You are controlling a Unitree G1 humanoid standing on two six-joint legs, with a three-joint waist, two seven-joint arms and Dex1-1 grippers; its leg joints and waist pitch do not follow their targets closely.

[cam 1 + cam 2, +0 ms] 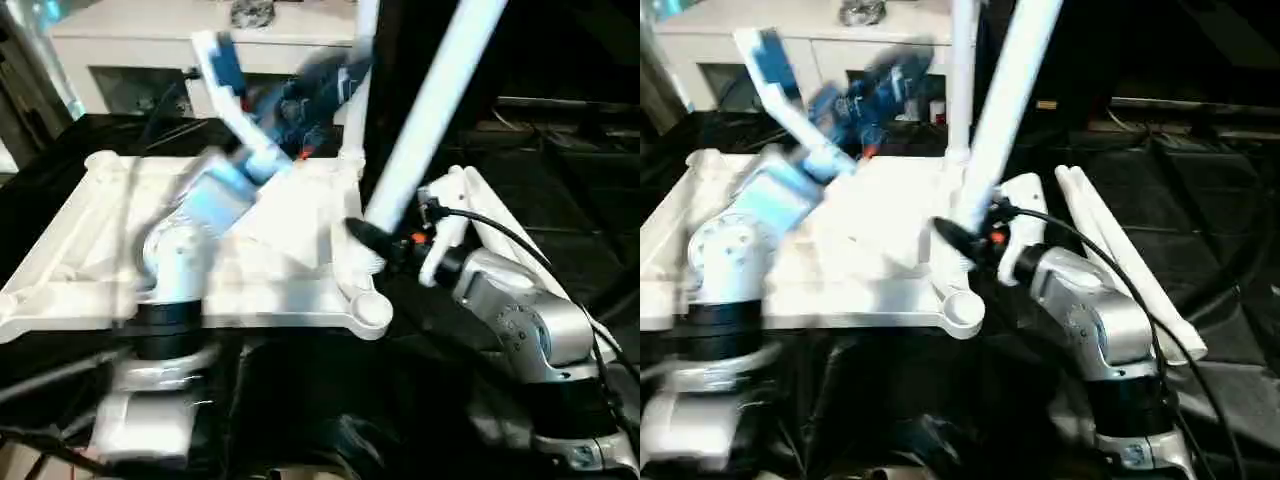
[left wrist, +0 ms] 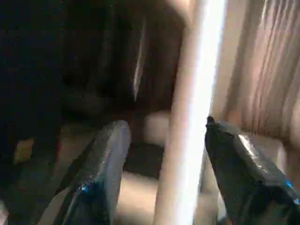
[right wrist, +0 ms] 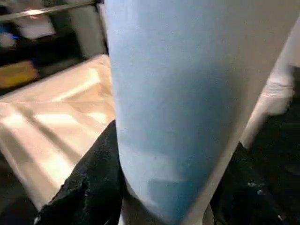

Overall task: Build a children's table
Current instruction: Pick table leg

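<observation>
My right claw [image 1: 372, 240] is gripping a white leg [image 1: 430, 110], its fingers [image 3: 89, 187] pressing on both sides of the tube, which is slanting up toward one o'clock. The gripped end is sitting just above the table top [image 1: 290, 250], near its corner socket [image 1: 372, 310] at five o'clock. The table top is lying underside up on the black bench [image 1: 560, 210]. A second leg [image 1: 358, 90] is standing upright in the socket at one o'clock. My left claw [image 2: 164, 159] is standing open, its fingers [image 2: 108, 154] apart on either side of an upright white leg [image 2: 192, 117] without touching it. Two more legs [image 1: 1120, 240] are lying side by side on the bench at three o'clock of the table top.
</observation>
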